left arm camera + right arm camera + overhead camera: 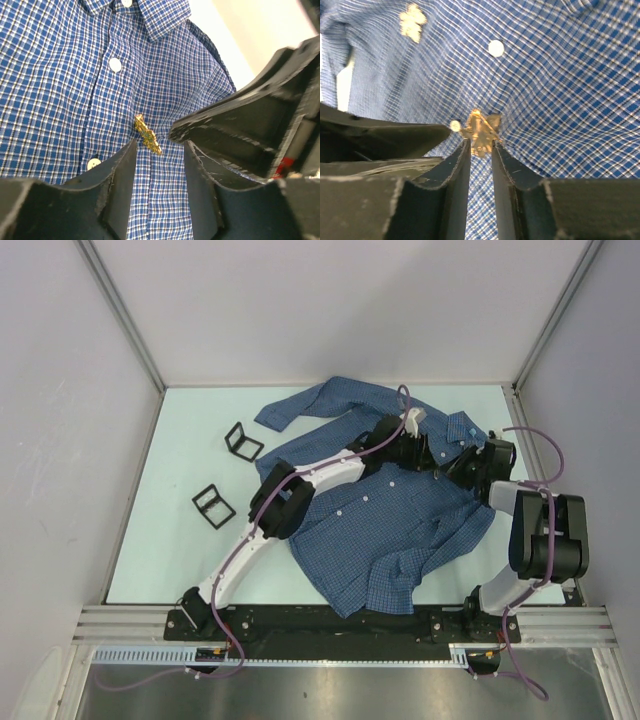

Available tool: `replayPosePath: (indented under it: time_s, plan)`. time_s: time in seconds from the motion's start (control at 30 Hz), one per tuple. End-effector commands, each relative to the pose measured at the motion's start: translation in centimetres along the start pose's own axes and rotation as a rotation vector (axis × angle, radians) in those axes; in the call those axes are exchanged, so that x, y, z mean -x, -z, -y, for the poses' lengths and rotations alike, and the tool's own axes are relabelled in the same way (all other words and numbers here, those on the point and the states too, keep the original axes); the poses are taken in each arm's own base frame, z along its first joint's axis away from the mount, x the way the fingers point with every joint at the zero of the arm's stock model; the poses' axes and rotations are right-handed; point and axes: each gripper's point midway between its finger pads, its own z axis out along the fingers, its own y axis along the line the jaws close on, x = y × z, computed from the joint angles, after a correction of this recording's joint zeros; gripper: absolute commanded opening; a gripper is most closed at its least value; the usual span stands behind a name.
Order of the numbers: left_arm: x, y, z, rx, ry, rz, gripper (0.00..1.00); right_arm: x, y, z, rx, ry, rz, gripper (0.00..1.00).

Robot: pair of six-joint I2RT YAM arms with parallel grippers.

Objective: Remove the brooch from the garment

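garment (390,520): spread centre right of top view
brooch (147,135) (480,132): pinned on garment, centre of wrist views
left gripper (160,150): held moderately wide
right gripper (480,145): narrow gap, tips just beside brooch

garment (400,530): blue fine-checked long-sleeved shirt, buttoned shut with small white buttons (115,64).
pose of garment: spread front-up and slightly rumpled; collar (462,426) turned to the far right, hem toward the near side, one sleeve (300,405) stretched to the far left.
brooch (148,135): small gold-coloured pin, elongated, with a dark greenish centre.
state of brooch: seen pinned to the fabric.
place of brooch: on the shirt front below the collar, just beside the button strip, level between two buttons, set on a slant.
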Motion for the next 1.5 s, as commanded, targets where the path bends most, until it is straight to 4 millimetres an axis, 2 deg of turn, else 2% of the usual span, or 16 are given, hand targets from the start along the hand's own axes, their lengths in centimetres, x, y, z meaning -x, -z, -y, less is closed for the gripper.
replayPosePath:
  time_s: [0.0, 0.13, 0.3, 0.47, 0.7, 0.9, 0.97, 1.07, 1.13, 1.47]
  plan:
    - [2.0, -0.4, 1.3, 0.005, -0.022, 0.055, 0.45, 0.5, -0.9, 0.4, -0.041, 0.054, -0.006, 0.25]
    - [1.8, -0.6, 1.0, 0.018, -0.018, 0.055, 0.42, 0.7, -1.2, 0.5, -0.063, 0.088, -0.010, 0.22]
    - [1.6, -0.7, 1.1, 0.023, -0.019, 0.047, 0.48, 1.2, -1.4, 0.1, -0.075, 0.139, -0.002, 0.22]
    - [1.1, -0.9, 1.0, 0.038, -0.020, 0.040, 0.47, 1.5, -1.7, 0.2, -0.096, 0.184, -0.013, 0.22]
    - [1.1, -0.9, 0.9, 0.041, -0.020, 0.038, 0.32, 1.8, -2.0, -0.1, -0.078, 0.199, -0.016, 0.18]
    - [1.1, -0.8, 1.0, 0.039, -0.022, 0.038, 0.29, 1.1, -2.5, -0.3, -0.062, 0.218, -0.045, 0.17]
    - [1.0, -0.8, 0.9, 0.043, -0.020, 0.035, 0.29, 0.9, -2.5, -0.3, -0.058, 0.215, -0.053, 0.17]
    - [0.9, -0.9, 0.8, 0.045, -0.018, 0.031, 0.38, 1.0, -2.6, -0.4, -0.053, 0.221, -0.054, 0.17]
    - [0.8, -1.0, 0.7, 0.046, -0.015, 0.030, 0.40, 0.9, -2.7, -0.3, -0.058, 0.220, -0.057, 0.17]
    - [0.8, -1.5, 0.7, 0.035, -0.006, 0.033, 0.34, 0.7, -2.9, -0.5, -0.051, 0.217, -0.060, 0.17]
